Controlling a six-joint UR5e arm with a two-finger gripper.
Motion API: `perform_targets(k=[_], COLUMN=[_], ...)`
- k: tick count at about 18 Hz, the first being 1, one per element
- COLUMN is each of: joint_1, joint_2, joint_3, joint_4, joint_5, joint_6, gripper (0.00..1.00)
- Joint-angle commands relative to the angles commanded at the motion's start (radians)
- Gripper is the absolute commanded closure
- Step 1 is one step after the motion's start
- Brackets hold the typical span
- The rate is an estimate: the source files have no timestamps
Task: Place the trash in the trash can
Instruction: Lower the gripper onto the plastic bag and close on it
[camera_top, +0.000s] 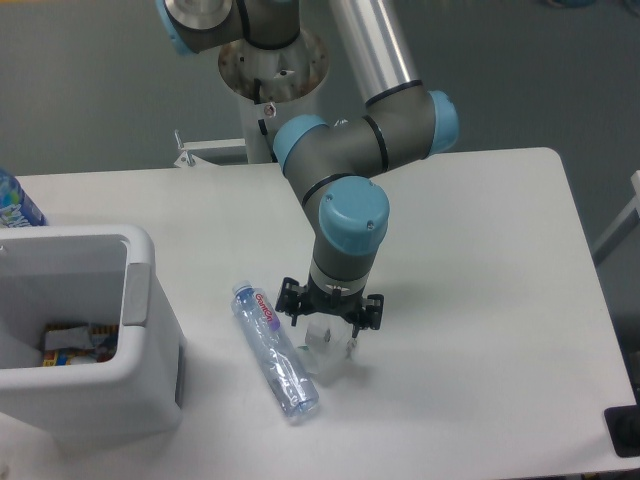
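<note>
Smooth white table (480, 250); hand (329, 340) spread wide astride crumpled clear wrapper (327, 362), contact unclear.

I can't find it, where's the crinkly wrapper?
The crumpled wrapper lies mid-table, right under the claw, just right of the crushed bottle.

One fixed camera looks down at an angle across the table (480, 220) from its front edge, facing the arm's base (270, 60). The bin (140, 330) is cropped at lower left.
</note>
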Motion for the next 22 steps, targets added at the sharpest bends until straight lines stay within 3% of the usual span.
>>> perform_targets(k=[1,3,9,14,19,22], joint_1=[0.0,0.0,-0.017,-0.023,-0.022,-0.012], joint_2=[-0.006,-0.005,-0.018,-0.015,0.001,0.034], joint_3=[0.003,0.006,-0.001,0.0,0.021,0.075], joint_4=[0.0,0.002,0.057,0.06,0.061,0.064], joint_5=[0.002,0.008,0.113,0.173,0.172,0.16], joint_6=[-0.006,-0.009,-0.041,-0.045,-0.043,-0.043], gripper=[0.02,0.16,0.76,1.0,1.0,1.0])
